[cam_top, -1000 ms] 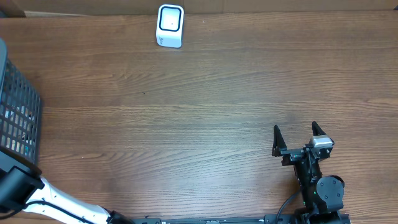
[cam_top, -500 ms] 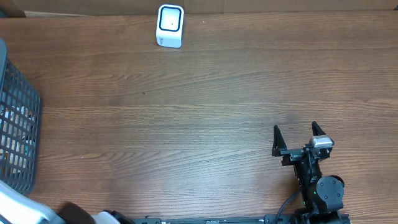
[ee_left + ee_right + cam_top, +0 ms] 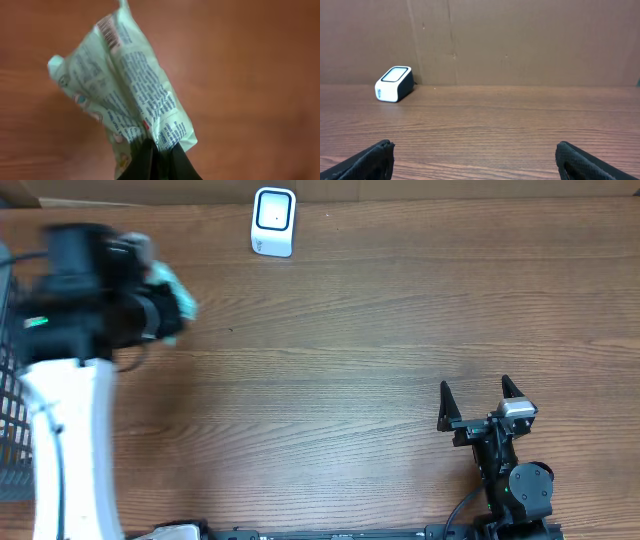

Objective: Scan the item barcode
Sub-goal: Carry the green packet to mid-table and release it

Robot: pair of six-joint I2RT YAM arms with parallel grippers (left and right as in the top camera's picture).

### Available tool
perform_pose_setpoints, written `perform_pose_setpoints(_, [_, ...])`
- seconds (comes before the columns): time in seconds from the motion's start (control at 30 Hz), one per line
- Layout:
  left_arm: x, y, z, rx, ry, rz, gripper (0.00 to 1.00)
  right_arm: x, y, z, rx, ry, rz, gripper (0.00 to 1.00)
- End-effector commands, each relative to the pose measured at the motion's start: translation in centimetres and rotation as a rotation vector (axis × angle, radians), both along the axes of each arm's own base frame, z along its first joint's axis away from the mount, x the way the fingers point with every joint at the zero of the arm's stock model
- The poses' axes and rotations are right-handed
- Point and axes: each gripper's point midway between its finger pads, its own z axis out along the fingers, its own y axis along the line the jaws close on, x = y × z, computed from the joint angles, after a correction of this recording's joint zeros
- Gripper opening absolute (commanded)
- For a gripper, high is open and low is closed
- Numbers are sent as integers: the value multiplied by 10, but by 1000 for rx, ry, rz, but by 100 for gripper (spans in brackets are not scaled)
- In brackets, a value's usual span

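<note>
Jaws of the left gripper (image 3: 159,150) pinch a green packet (image 3: 127,85), left of the scanner (image 3: 273,222); right gripper (image 3: 475,395) gapes empty; scan not yet done.

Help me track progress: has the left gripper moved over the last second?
Yes. The left gripper, shut on a pale green plastic packet, swung from lower-left toward the white boxy scanner.

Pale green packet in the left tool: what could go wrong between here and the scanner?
1. The left tool pinches the pale green crinkled plastic packet by one end only. The rest is free, so it might slip or flap.
2. Its barcode sits on the creased far end, so the small white box scanner may misread it unless that end is presented flat.
</note>
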Motion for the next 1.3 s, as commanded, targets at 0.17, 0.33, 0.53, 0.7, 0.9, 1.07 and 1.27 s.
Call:
perform_pose_setpoints(0.17, [-17, -92, -157, 112, 203, -306, 4, 0, 1, -2, -5, -2, 3, 100])
perform_pose_setpoints(0.33, [-3, -107, -191, 151, 183, -293, 4, 0, 1, -2, -5, -2, 3, 100])
perform_pose_setpoints(0.53, [11, -113, -193, 147, 141, -293, 75, 0, 1, -2, -5, -2, 3, 100])
perform_pose_setpoints(0.7, [29, -117, -152, 121, 37, -274, 100, 0, 1, -2, -5, -2, 3, 100])
perform_pose_setpoints(0.9, [54, -82, -31, 39, -138, -117, 100, 0, 1, -2, -5, -2, 3, 100])
perform_pose_setpoints(1.07, [35, 26, 54, 65, -180, 148, 100, 0, 1, -2, -5, -2, 3, 100])
perform_pose_setpoints(1.27, [-16, 194, 77, 79, -202, 679, 100, 0, 1, -2, -5, -2, 3, 100])
